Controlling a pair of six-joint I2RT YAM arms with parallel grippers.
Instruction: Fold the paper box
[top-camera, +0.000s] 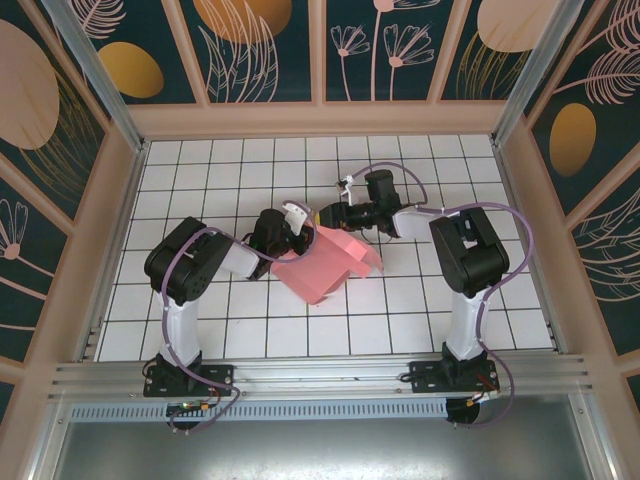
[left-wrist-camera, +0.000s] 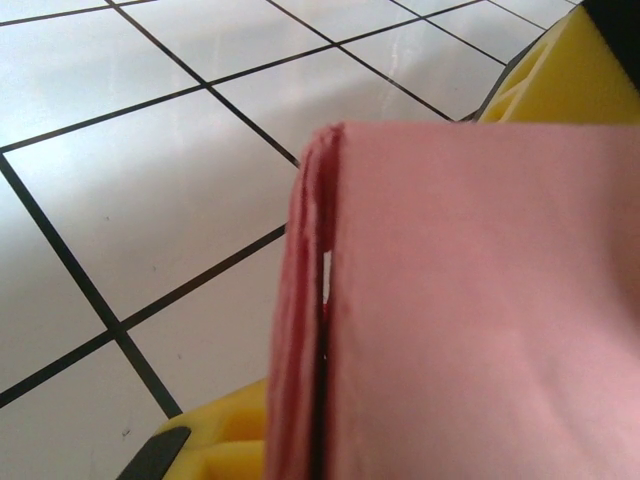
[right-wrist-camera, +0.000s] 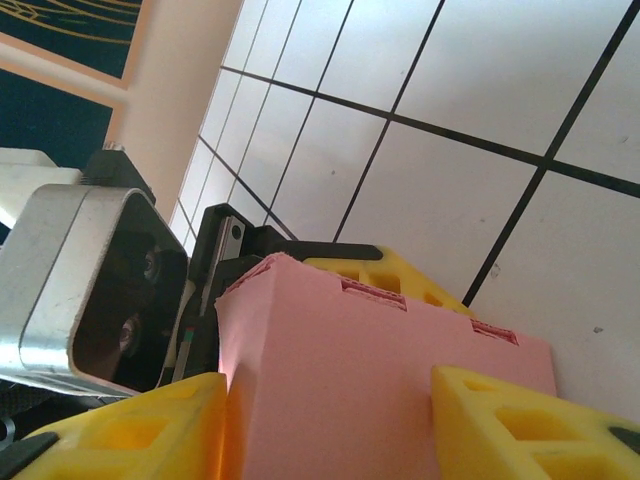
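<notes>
Pink box (top-camera: 322, 268) sits mid-table (top-camera: 200, 330), partly folded, one flap raised on its right side. The left gripper (top-camera: 293, 228) is clamped on the box's far-left edge; in the left wrist view the doubled card edge runs between its fingers (left-wrist-camera: 575, 95). The right gripper (right-wrist-camera: 330, 390) is at the box's far edge. Its fingers (right-wrist-camera: 530, 425) are half apart with a pink panel spanning the gap; can't tell if they grip it.

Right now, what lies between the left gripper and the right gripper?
The paper box: the top view shows its far edge filling the gap between the left gripper and the right gripper.
</notes>
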